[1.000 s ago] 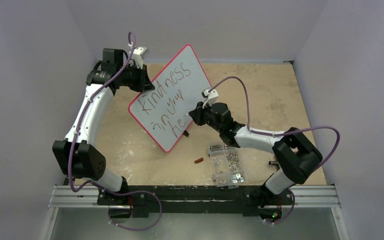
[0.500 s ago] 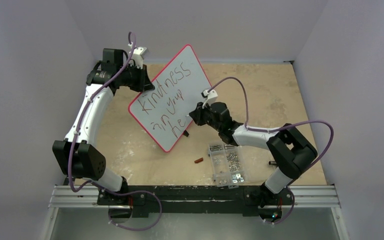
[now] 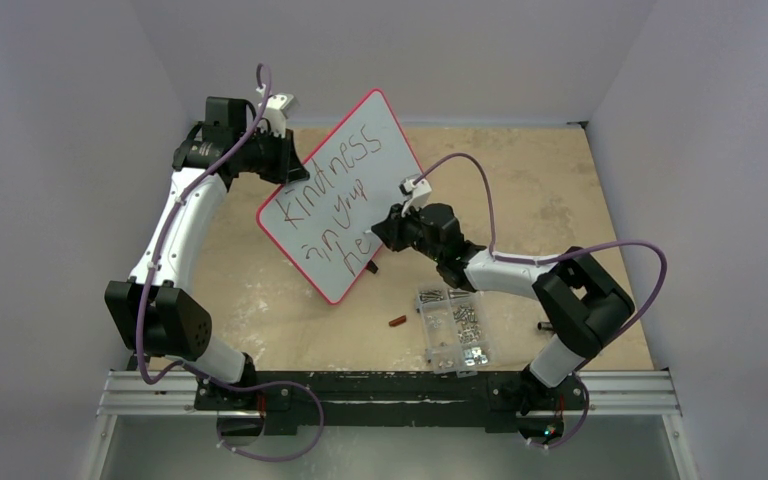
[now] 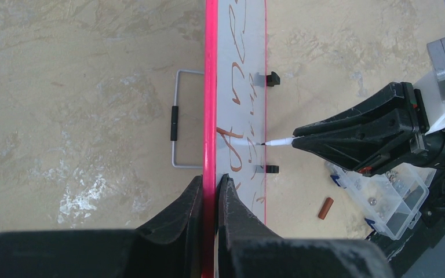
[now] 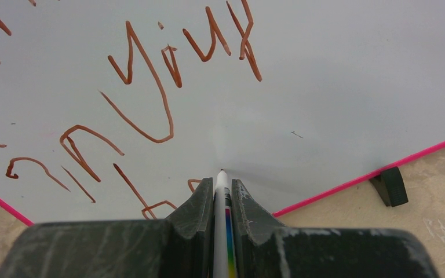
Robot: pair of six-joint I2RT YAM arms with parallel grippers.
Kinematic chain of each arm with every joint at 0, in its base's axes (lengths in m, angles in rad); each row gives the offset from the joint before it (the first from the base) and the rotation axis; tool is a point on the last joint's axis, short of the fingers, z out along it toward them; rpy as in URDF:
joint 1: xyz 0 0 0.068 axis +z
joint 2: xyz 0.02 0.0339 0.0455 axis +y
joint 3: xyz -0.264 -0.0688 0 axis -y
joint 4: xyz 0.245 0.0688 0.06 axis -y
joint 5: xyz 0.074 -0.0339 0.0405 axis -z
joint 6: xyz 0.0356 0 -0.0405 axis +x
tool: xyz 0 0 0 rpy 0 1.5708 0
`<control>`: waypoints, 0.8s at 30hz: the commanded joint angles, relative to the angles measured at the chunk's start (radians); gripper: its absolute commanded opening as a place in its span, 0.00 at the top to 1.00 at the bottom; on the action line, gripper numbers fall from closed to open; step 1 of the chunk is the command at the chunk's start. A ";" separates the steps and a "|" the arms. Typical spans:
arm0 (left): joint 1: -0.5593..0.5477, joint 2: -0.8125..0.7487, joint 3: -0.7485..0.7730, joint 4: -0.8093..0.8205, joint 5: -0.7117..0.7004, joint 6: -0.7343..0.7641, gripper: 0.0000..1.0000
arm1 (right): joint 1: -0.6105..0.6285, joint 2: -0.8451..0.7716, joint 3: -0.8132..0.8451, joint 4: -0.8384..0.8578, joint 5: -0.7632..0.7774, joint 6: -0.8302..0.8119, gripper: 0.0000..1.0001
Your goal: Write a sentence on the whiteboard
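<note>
right gripper [image 5: 222,184] leftward, marker [image 5: 221,231] against whiteboard [image 5: 336,81]

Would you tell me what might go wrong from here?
The left gripper pinches only the thin pink rim of the white rectangular whiteboard, so pressure from the white marker pen in the right gripper may twist it. The third line sits near the lower rim; letters may run off.

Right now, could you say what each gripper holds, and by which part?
The left gripper clamps the whiteboard by its rim; the right gripper holds a marker by its barrel, near the tip.
</note>
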 commanded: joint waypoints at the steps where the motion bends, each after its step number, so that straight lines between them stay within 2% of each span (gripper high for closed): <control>1: 0.001 -0.019 -0.013 -0.002 -0.106 0.063 1.00 | -0.001 0.008 -0.005 0.048 -0.036 0.022 1.00; 12: 0.001 -0.019 -0.015 -0.002 -0.104 0.063 1.00 | -0.002 0.027 -0.053 0.041 -0.026 0.048 1.00; 24: 0.001 -0.021 -0.015 -0.004 -0.104 0.064 1.00 | -0.003 0.016 0.039 -0.035 0.070 0.019 1.00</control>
